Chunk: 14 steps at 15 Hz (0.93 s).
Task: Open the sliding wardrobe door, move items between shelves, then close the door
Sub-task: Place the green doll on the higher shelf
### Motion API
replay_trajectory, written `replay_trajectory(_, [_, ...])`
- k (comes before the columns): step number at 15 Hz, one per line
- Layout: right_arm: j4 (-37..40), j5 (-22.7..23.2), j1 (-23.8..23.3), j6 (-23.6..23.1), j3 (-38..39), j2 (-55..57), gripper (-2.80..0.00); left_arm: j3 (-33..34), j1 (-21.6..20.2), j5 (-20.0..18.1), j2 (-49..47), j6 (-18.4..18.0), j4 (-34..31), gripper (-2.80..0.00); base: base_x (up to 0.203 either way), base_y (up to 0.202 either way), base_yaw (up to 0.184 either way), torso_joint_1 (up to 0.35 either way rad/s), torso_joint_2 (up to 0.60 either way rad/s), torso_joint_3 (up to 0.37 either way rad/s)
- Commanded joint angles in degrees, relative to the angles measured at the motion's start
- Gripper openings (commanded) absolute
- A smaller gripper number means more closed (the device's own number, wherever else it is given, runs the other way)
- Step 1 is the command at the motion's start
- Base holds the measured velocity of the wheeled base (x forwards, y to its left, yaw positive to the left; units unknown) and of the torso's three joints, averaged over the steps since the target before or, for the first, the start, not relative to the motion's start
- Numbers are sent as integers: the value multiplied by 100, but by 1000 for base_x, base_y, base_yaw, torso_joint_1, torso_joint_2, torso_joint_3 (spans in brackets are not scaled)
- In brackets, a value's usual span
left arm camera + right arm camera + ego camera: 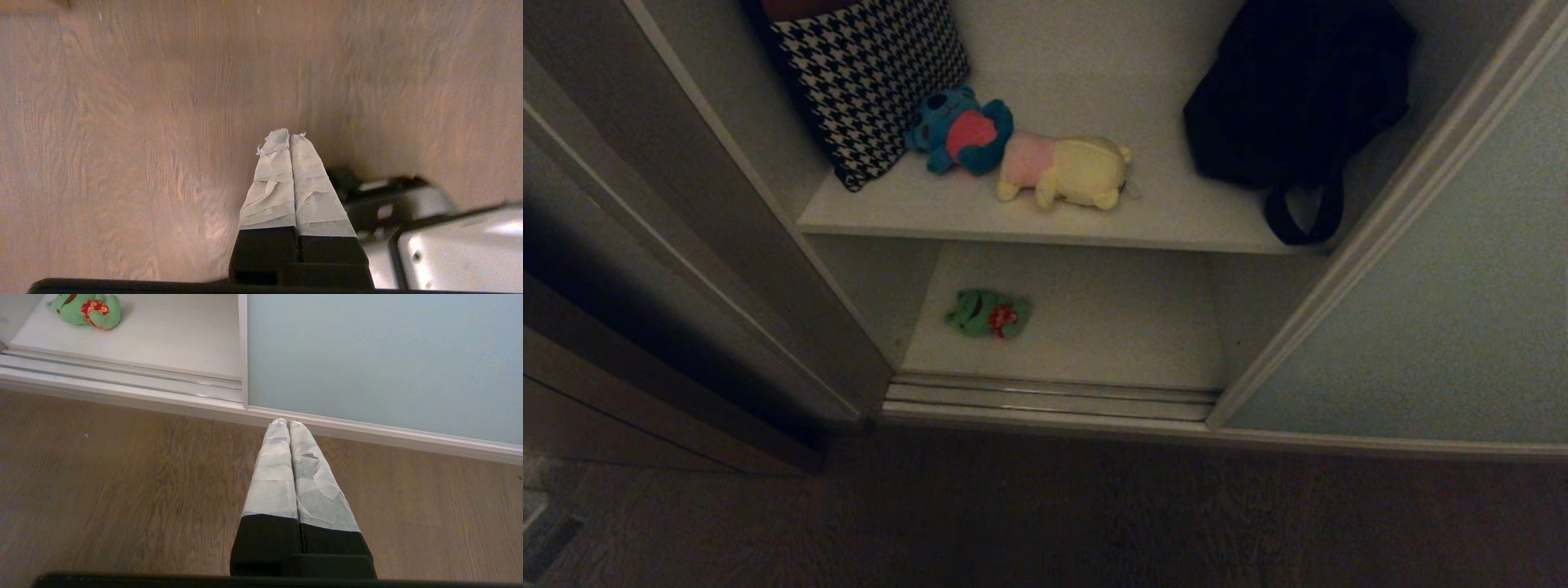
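The sliding door (pixel 1445 310) stood pushed open to the right, so the wardrobe was open. On the upper shelf (pixel 1160 216) lay the blue toy (pixel 960 131) and the yellow toy (pixel 1066 170), touching each other, with a checked cushion (pixel 870 77) on one side and a black bag (pixel 1290 98) on the other. The green toy (pixel 988 314) lay alone on the lower shelf (pixel 1111 327).

The left gripper (pixel 289 136) was closed tight with nothing in it. It hung over the wood floor (pixel 122 143), and no toy or shelf showed near it. The right gripper (pixel 288 424) was closed and empty too. It pointed at the bottom rail of the door, with the floor track (pixel 122 373) and the green toy up ahead of it and off to one side, well apart.

Things could likely go wrong from here. A closed gripper would only poke a soft toy and push it deeper into the wardrobe, so it had to open first. The blue and yellow toys touched, so a grab at one might drag the other off the shelf edge. The bag's strap (pixel 1303 216) hung over the shelf edge and could catch on an arm. A toy dropped on the track would probably stop the door from closing.
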State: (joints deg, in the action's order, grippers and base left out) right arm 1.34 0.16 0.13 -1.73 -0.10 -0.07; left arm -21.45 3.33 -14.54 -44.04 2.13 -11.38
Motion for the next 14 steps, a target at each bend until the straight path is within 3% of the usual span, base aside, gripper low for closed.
replay_trajectory(1, [-2, 2, 4, -3, 1, -1, -280, 334, 11, -18, 87, -61, -108, -280, 0, 0, 0, 0, 0, 0])
replay_trajectory(8, [6, 2, 4, -3, 1, -1, -280, 448, 10, -36, 48, -257, -228, -280, 0, 0, 0, 1, 2, -105])
replay_trajectory(14, [2, 2, 4, -3, 1, -2, -280, 218, -25, 4, -665, -15, -174, -280, 0, 0, 0, 4, 1, -199])
